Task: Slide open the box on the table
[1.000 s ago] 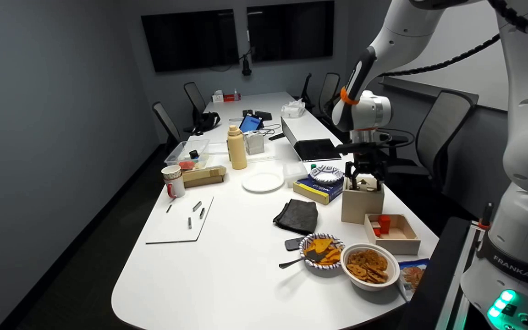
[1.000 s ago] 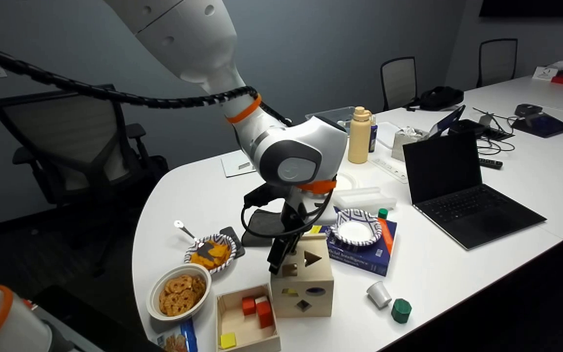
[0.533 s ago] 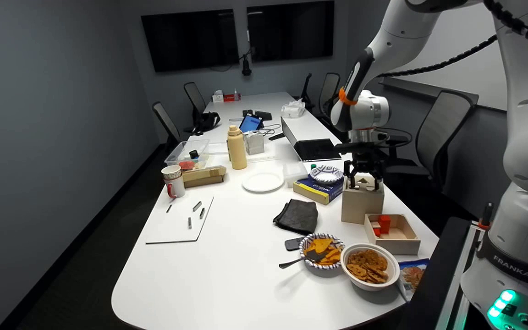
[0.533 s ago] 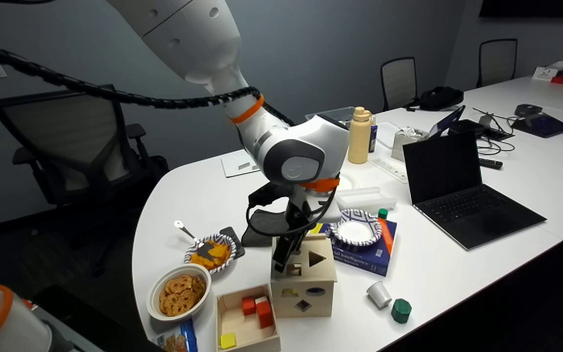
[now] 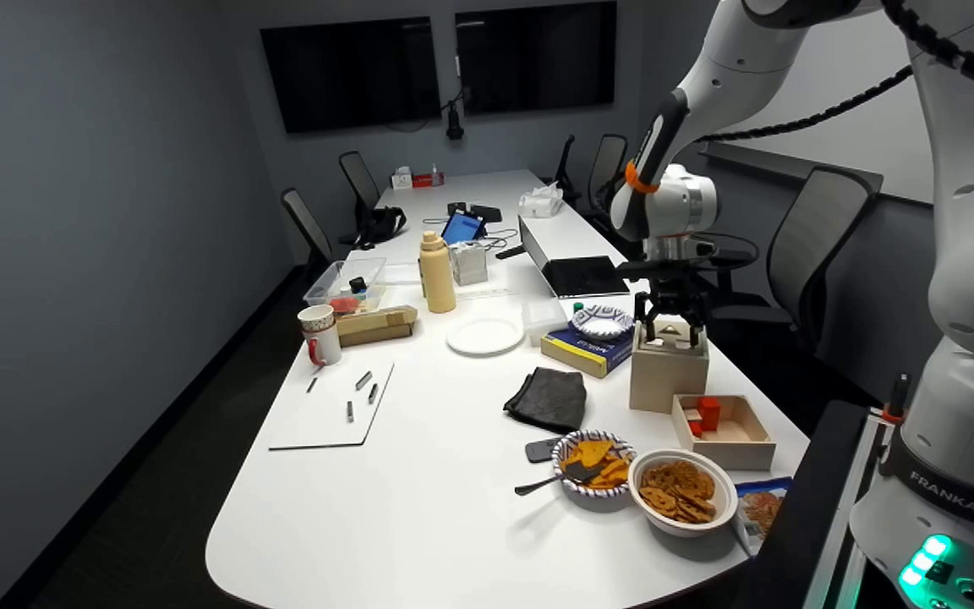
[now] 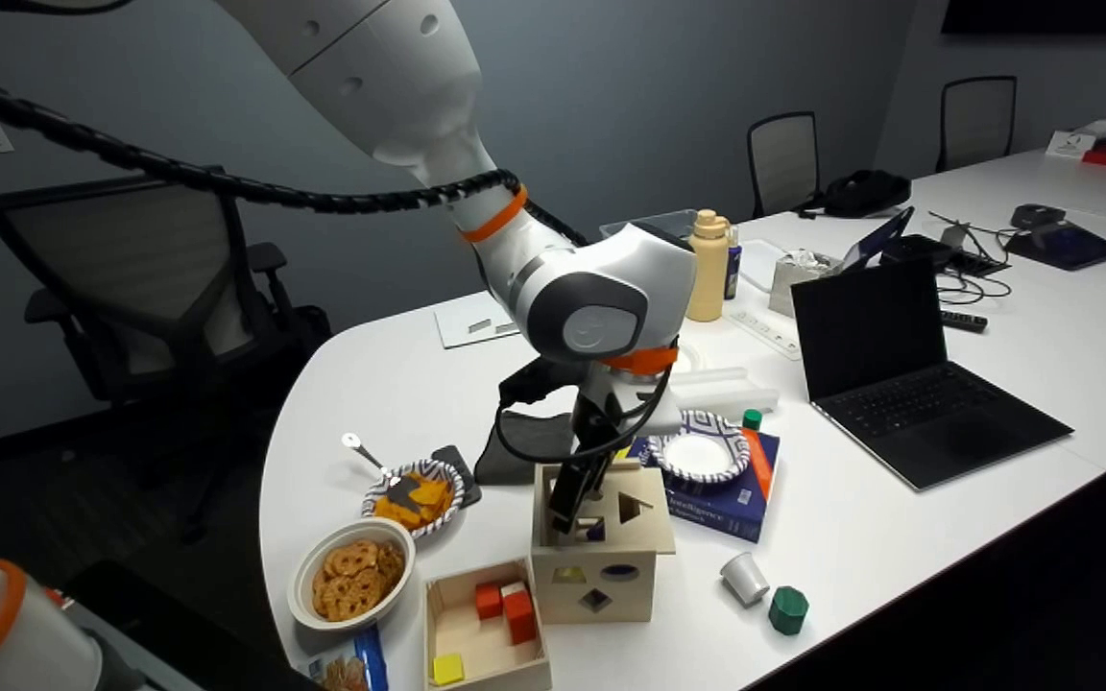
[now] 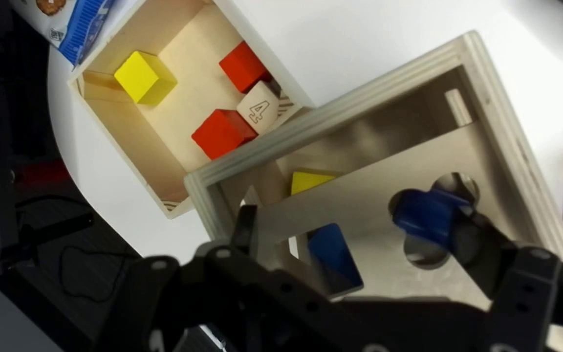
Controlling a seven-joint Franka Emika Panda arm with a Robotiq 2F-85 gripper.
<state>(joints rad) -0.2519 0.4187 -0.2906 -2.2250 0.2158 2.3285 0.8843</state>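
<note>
On the table (image 5: 419, 507), a shape-sorter box (image 6: 594, 579), lid (image 6: 634, 535) partly open, was overhung by a hand (image 5: 671, 339), its fingers (image 7: 244, 230) parted.

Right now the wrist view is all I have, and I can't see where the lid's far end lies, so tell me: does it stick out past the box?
Observer: It does. In an exterior view, the far end of the lid overhangs the side wall of the box.

Operator: My picture stops short of that. Is there anything below, on the side it overhangs?

Observer: Yes. A small gray cup and a green block lie on the table on that side, both apart from the box.
</note>
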